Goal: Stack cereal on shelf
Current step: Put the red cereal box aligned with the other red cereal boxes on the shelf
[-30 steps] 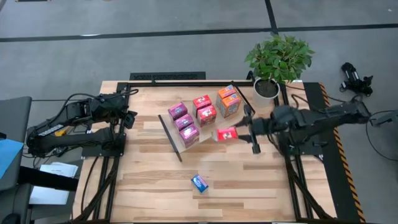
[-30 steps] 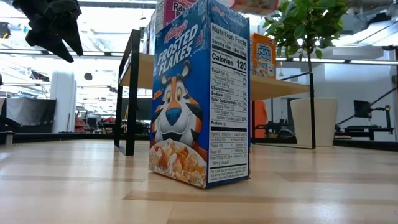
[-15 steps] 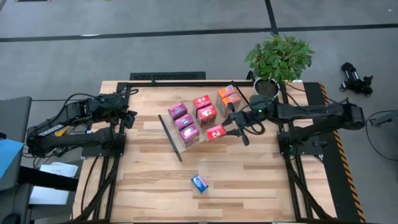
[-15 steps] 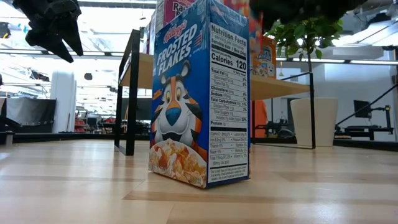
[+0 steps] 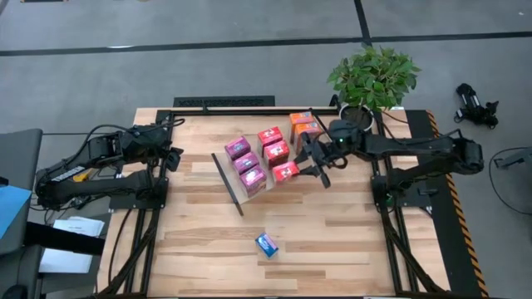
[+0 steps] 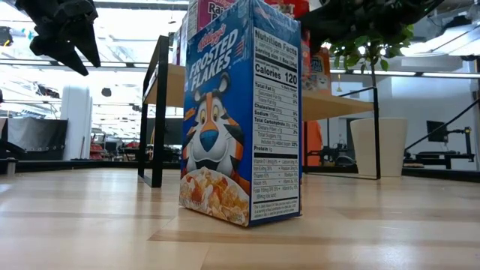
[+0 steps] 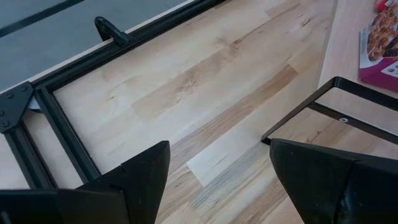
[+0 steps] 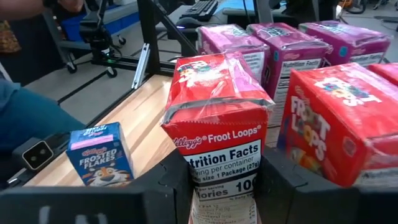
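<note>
Red cereal box (image 8: 219, 118) clamped in right gripper (image 5: 309, 164) over shelf (image 5: 252, 193); left gripper (image 7: 217, 180) spread apart near table's left edge.

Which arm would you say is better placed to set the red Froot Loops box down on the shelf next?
The right. Its gripper is shut on the red Froot Loops box at the shelf, beside the boxes already there. The left gripper hangs open near the table's left edge, far from any box.
</note>
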Available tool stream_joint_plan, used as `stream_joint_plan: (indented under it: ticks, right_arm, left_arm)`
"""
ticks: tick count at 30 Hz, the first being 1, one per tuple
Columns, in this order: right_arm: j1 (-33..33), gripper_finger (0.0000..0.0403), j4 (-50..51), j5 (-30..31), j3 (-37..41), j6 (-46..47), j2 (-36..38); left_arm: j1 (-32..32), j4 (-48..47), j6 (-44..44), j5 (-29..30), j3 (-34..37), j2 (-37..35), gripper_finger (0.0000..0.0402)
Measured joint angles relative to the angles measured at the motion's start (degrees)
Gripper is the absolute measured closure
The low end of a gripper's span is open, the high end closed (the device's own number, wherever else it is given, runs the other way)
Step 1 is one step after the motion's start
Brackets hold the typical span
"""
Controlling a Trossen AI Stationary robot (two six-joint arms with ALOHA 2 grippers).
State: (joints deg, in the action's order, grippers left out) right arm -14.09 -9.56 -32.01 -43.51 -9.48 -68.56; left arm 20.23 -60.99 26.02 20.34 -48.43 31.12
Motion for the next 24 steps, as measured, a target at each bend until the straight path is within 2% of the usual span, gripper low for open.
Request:
stream_joint_plan:
  ticks: [24]
  right_arm:
    - [-0.59, 0.0184, 0.96, 2.12, -0.02, 1.03, -0.14]
  left_arm:
    - [0.0, 0.02, 0.77, 0.02, -0.01, 0.01, 0.0133]
